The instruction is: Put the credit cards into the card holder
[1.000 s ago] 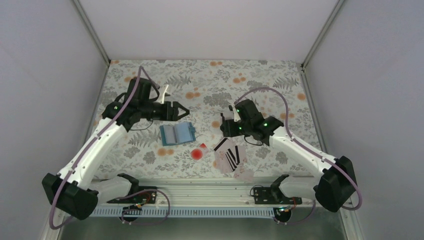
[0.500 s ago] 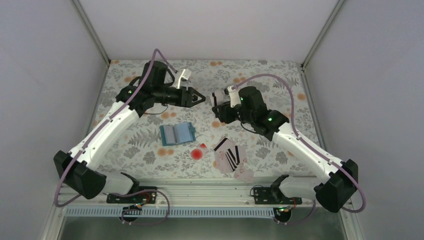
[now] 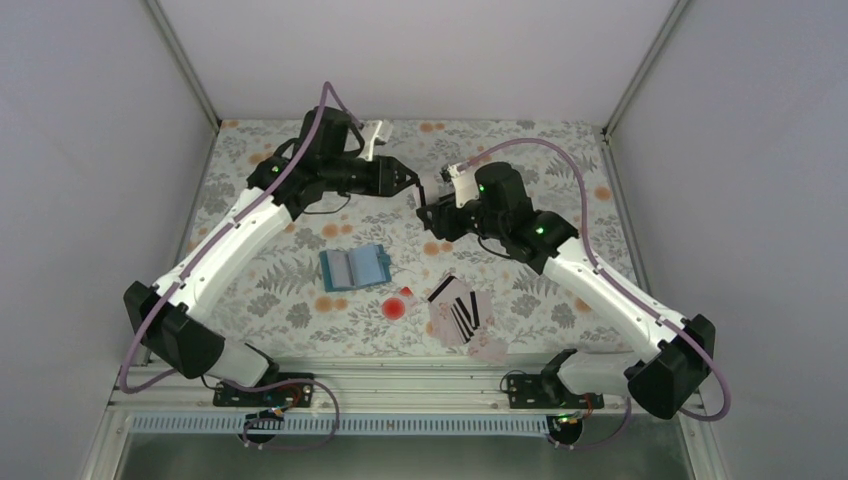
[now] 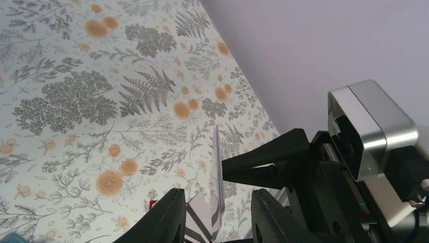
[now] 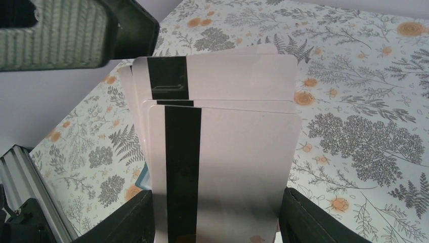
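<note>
My right gripper (image 3: 428, 207) is raised over the far middle of the table and shut on a fanned stack of pale credit cards (image 5: 222, 126) with black stripes, gripped by their side edges. My left gripper (image 3: 408, 181) is open and faces it. In the left wrist view these held cards (image 4: 217, 172) stand edge-on between my left fingers without visible contact. More credit cards (image 3: 460, 311) lie spread on the table near the front. The blue card holder (image 3: 355, 267) lies open on the table, left of them.
A round red spot (image 3: 395, 308) lies between the holder and the loose cards. The flowered table (image 3: 300, 300) is walled by pale panels on three sides. A metal rail (image 3: 420, 375) with both arm bases runs along the front edge.
My right gripper rose from the card pile and swung back-left with cards in it. My left gripper moved up and right, and now straddles those cards.
</note>
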Robot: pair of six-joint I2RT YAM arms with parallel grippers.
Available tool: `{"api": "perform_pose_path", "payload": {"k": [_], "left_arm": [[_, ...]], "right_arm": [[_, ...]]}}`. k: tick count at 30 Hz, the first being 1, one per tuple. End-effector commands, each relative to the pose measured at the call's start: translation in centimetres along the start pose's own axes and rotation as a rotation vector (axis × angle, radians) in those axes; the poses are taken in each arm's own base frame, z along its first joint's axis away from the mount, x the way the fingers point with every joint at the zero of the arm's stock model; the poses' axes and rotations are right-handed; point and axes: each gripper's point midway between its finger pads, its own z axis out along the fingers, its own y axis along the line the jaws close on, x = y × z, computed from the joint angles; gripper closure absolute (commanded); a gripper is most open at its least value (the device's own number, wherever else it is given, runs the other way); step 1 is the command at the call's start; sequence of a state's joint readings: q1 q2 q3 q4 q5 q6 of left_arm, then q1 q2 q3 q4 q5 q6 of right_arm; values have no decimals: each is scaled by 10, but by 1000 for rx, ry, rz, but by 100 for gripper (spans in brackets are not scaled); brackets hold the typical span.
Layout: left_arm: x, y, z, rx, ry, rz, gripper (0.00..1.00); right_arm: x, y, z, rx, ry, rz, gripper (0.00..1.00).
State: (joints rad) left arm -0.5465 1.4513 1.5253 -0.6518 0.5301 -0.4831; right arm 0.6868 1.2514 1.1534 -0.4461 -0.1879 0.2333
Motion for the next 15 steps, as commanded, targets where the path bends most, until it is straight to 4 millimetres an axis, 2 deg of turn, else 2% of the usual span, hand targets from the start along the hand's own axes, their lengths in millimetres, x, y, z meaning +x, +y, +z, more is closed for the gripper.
{"api": "perform_pose_path", "payload": {"k": [1,10,15], "left_arm": [[-11,-7,2,-5,-28,32,67],[-9,-9,3,-16,-30,38,77],[-5,-8,3,-16,-28,34,78]], "right_arm": [[-11,9,-5,-16,-15,-29,45],[-11,6,-6,3,-9,-27,45],[-12,6,-6,5,-12,-25,45]]}}
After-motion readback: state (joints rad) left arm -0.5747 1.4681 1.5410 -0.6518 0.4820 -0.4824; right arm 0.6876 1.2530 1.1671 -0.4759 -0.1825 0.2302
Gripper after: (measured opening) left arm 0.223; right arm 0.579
